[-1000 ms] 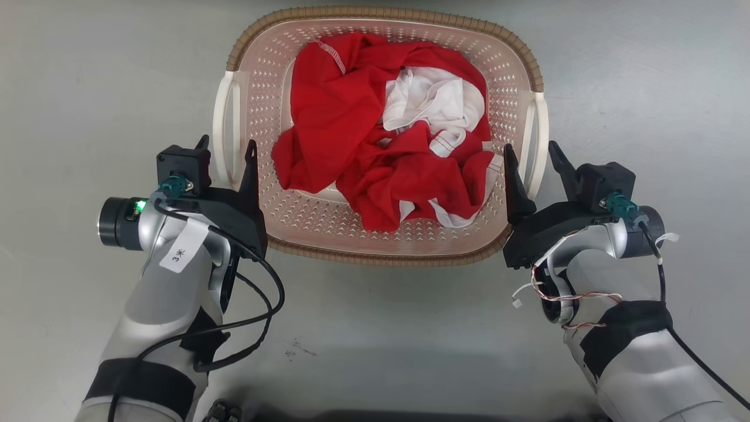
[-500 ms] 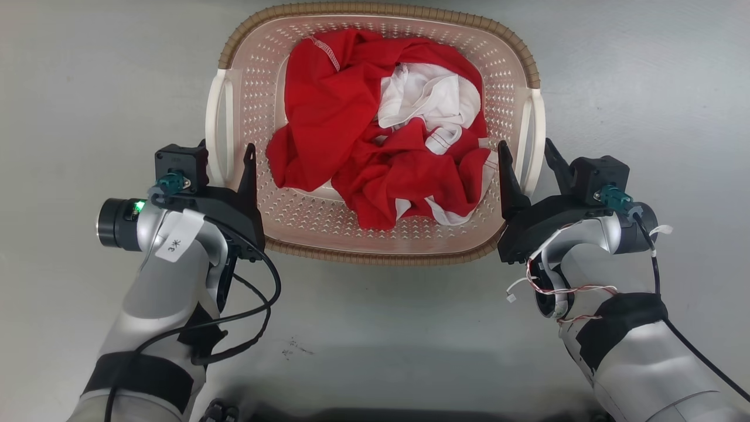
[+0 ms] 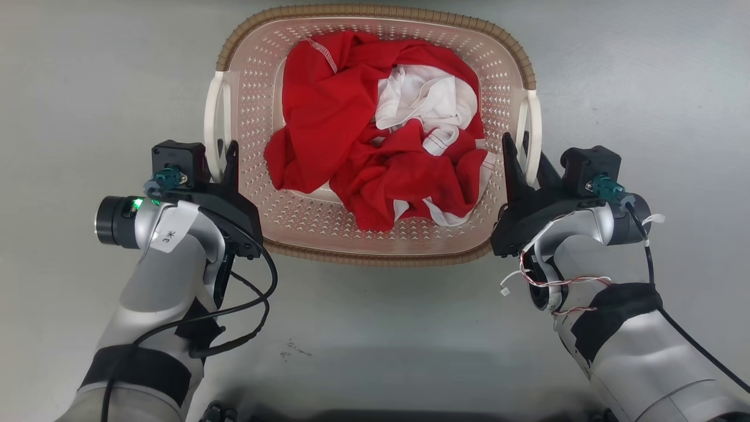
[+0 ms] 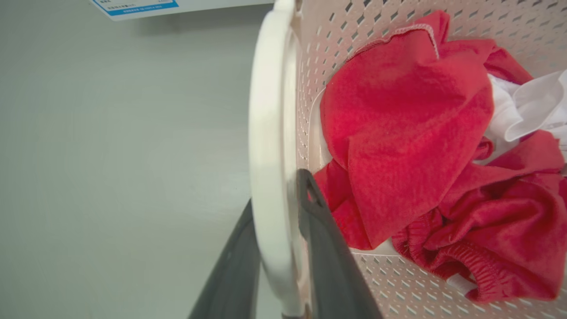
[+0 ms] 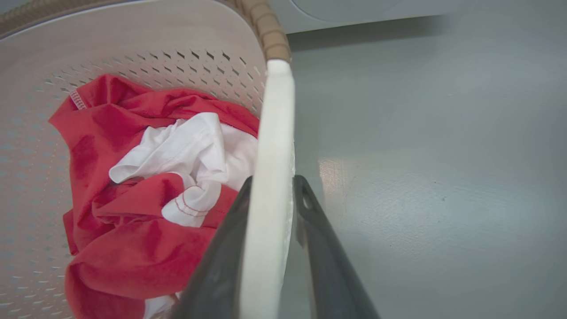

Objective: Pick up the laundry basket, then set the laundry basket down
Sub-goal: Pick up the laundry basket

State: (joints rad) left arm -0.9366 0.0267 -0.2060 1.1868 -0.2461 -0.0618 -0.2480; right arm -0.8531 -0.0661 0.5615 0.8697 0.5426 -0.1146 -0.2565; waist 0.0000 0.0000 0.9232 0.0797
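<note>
The laundry basket (image 3: 375, 12), cream with a brown woven-look rim, stands on the grey floor holding red clothes (image 3: 340, 117) and a white garment (image 3: 428, 99). My left gripper (image 3: 218, 158) is shut on its left white handle (image 3: 210, 117); in the left wrist view the two dark fingers (image 4: 328, 248) press both sides of that handle (image 4: 268, 133). My right gripper (image 3: 523, 155) is shut on the right white handle (image 3: 534, 129). The right wrist view shows this handle (image 5: 274, 155) pinched in the right gripper (image 5: 274, 180).
Grey floor (image 3: 375, 328) surrounds the basket on all sides. A white appliance edge (image 5: 354, 6) lies beyond the basket's far side, and a white panel with a blue label (image 4: 137, 5) sits at the far end in the left wrist view.
Both grippers have gone from open astride the handles to shut on them. The basket has shifted slightly left and up in the head view.
</note>
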